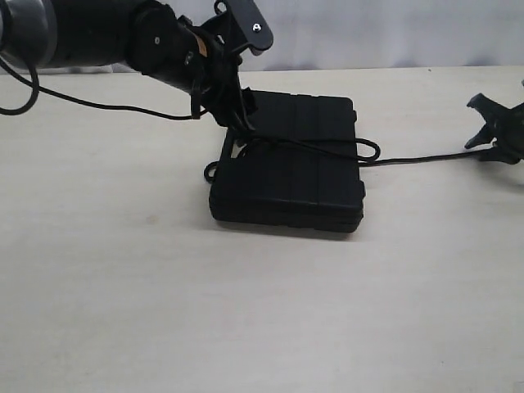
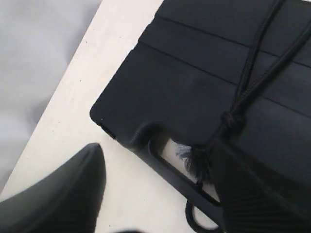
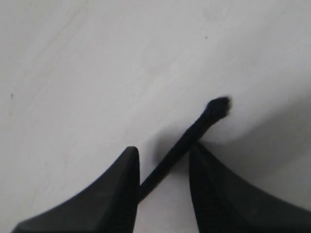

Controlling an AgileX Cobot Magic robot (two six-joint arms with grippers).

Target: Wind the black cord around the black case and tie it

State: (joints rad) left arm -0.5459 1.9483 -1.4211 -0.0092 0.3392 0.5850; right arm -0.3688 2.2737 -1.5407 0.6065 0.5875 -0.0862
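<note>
The black case (image 1: 295, 176) lies flat in the middle of the table, handle end toward the left arm. The black cord (image 1: 409, 159) runs across its lid and out to the right, with small loops at both sides of the case. My left gripper (image 1: 233, 110) hangs open over the handle corner. In the left wrist view the cord (image 2: 252, 82) crosses the ridged lid (image 2: 194, 82), and its knot and frayed tuft (image 2: 192, 158) sit at the handle cutout between the open fingers of the left gripper (image 2: 158, 160). My right gripper (image 3: 163, 149) is closing, and the cord's end (image 3: 194, 133) lies between its fingers.
The left arm's glossy cable (image 1: 98, 105) trails over the table at the left. The table's far edge (image 1: 409, 67) meets a pale wall. My right gripper (image 1: 487, 131) sits near the exterior view's right border.
</note>
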